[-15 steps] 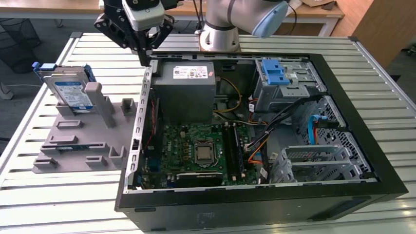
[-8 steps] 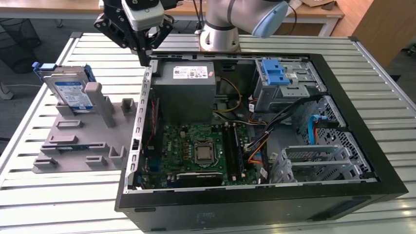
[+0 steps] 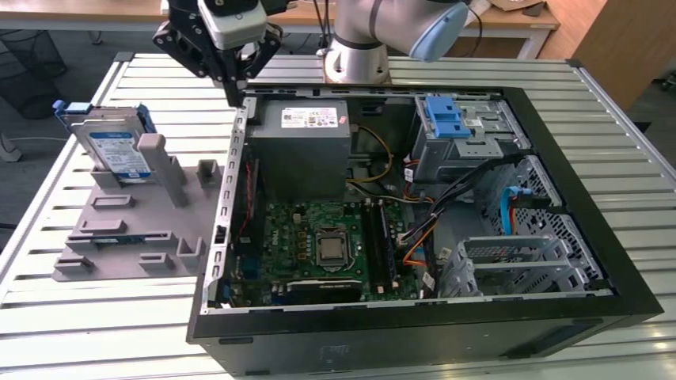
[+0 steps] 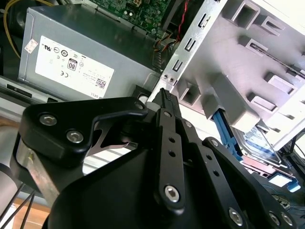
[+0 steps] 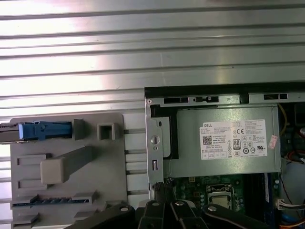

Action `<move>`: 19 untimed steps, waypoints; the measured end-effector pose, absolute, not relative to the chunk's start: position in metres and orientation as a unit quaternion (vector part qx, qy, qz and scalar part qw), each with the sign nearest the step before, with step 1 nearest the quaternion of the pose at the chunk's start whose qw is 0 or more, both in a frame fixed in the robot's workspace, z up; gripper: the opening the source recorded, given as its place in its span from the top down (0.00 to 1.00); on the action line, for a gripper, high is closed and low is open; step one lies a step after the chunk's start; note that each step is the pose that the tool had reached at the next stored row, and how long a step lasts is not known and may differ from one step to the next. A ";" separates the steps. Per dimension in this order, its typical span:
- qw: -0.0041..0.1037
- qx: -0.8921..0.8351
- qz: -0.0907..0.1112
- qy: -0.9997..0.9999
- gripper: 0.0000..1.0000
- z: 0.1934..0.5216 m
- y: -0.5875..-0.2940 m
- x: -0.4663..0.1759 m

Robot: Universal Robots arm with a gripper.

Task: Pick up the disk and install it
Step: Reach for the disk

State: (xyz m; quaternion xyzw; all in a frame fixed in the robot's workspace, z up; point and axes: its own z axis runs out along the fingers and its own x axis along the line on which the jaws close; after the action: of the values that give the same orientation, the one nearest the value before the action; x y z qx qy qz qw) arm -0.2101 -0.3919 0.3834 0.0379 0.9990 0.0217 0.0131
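**Empty gripper over the case rim, disk parked in its stand**

The black two-finger gripper hung clenched on nothing above the rim of the open black computer case. The flat silver disk with blue-and-white label and blue carrier frame stood upright in the grey plastic fixture. In the exterior view it sat at eight o'clock from the gripper, well apart. A clean pick would likely need the fingers spread first and squared to the disk's flat faces.
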 end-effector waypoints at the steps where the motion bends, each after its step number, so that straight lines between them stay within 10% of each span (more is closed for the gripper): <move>1: 0.013 0.038 0.022 0.999 0.89 0.383 -0.391 -0.210; 19: 0.013 0.038 0.022 0.999 0.89 0.383 -0.389 -0.217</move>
State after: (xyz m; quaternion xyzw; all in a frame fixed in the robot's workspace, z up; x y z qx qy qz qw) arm -0.2166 -0.3885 0.3830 0.0379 0.9990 0.0217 0.0131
